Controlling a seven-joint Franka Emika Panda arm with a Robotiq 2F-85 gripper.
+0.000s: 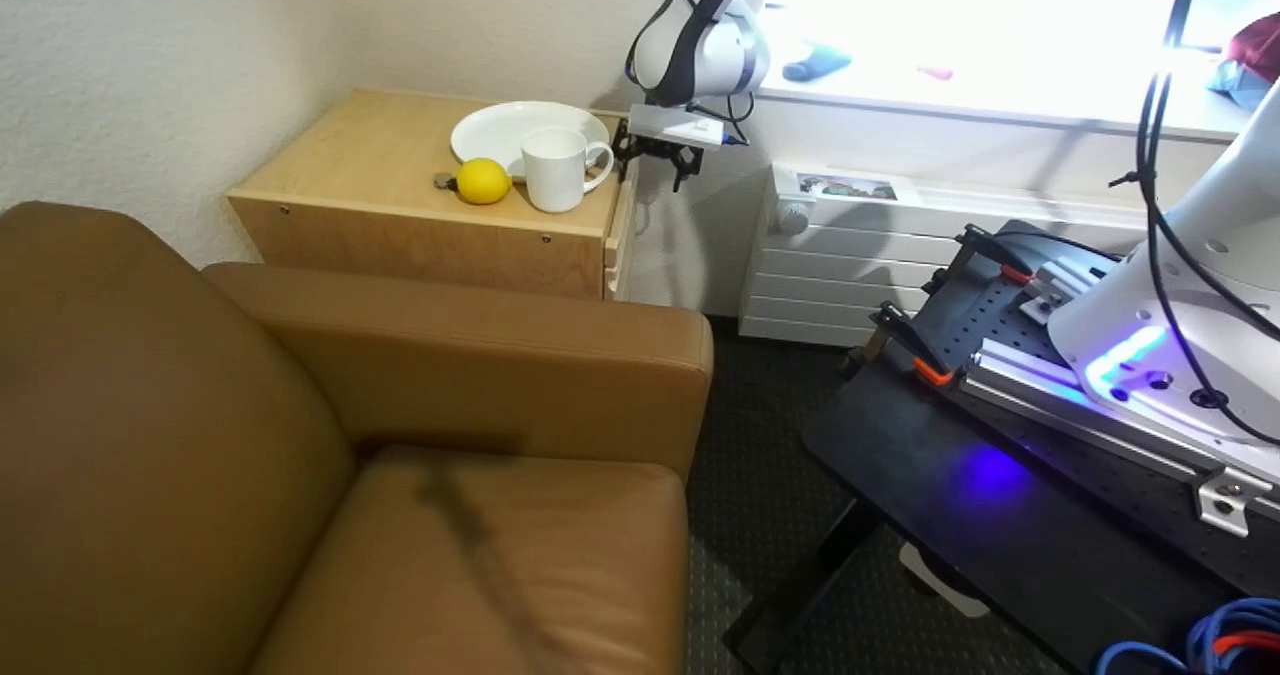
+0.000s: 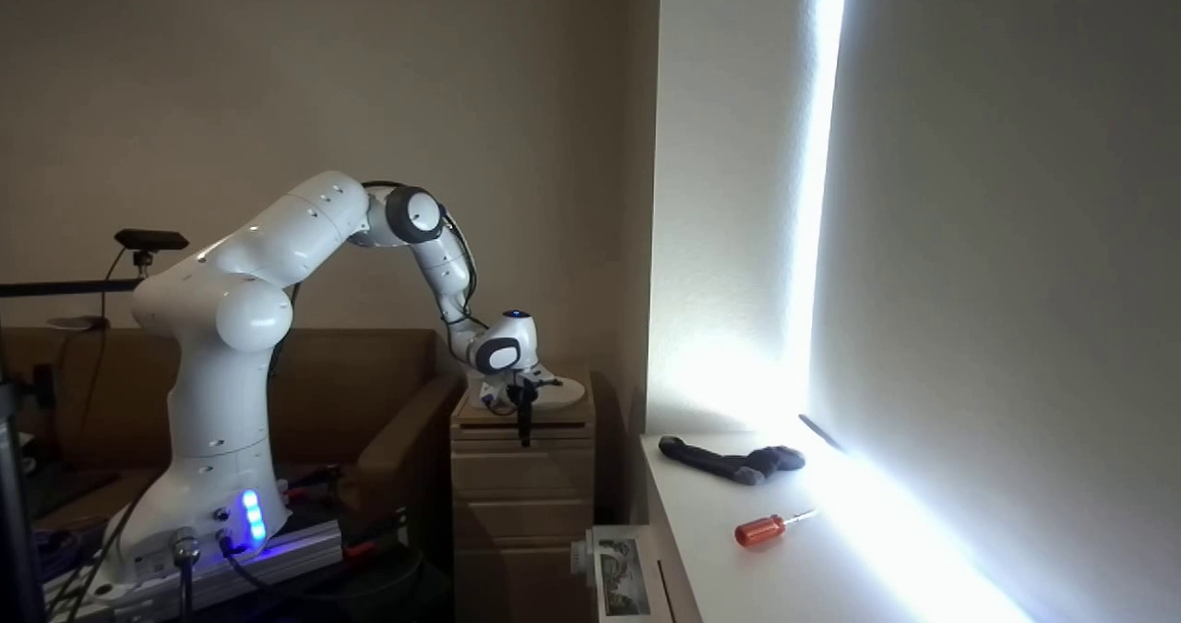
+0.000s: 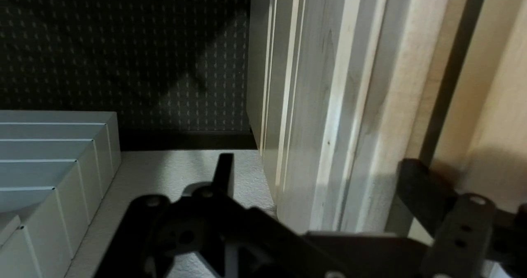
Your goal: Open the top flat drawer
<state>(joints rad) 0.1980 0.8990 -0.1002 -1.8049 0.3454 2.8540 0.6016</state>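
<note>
Gripper, jaws spread and gripping nothing, has in the wrist view, left to right, one finger outboard, the front of the top flat drawer between, long axis crosswise to the closing line, and the opposite finger at the dark slot along the cabinet top, insertion unclear, so the pull should run leftward.

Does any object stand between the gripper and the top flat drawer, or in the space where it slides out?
Nothing visible stands between the gripper and the top flat drawer. In front of it, where it would slide, hangs one gripper finger; the radiator stands apart, farther out.
</note>
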